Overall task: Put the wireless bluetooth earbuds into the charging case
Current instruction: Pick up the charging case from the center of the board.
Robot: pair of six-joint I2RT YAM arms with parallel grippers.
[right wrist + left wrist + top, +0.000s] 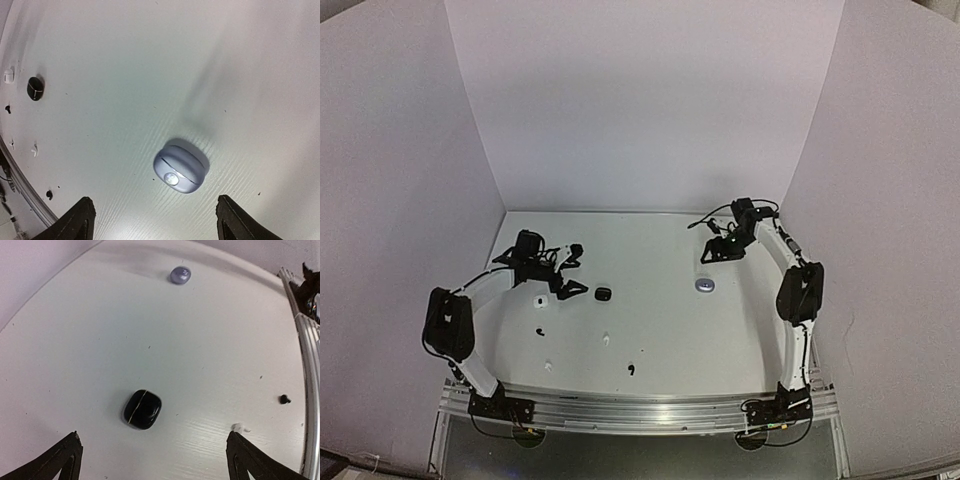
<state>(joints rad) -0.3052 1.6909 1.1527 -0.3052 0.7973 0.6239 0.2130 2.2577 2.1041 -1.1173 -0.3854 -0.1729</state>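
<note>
A closed black charging case (pixel 604 294) lies left of centre, just ahead of my open, empty left gripper (pixel 577 271); in the left wrist view the black case (pixel 143 409) sits between and beyond the fingertips of that gripper (pixel 152 462). A closed silvery case (pixel 704 285) lies below my open, empty right gripper (pixel 720 257), and the right wrist view shows this case (pixel 181 165) ahead of that gripper (pixel 152 222). A white case (pixel 539 300) lies at the left. Black buds (pixel 539 333) (pixel 631 370) and white buds (pixel 606 339) (pixel 548 366) lie loose near the front. No silvery buds show.
The white table (pixel 650 240) is walled by white panels at the back and sides. A metal rail (pixel 650 410) runs along the near edge. In the left wrist view a white bud (pixel 240 428) lies by the right fingertip and a black bud (pixel 285 399) near the rail.
</note>
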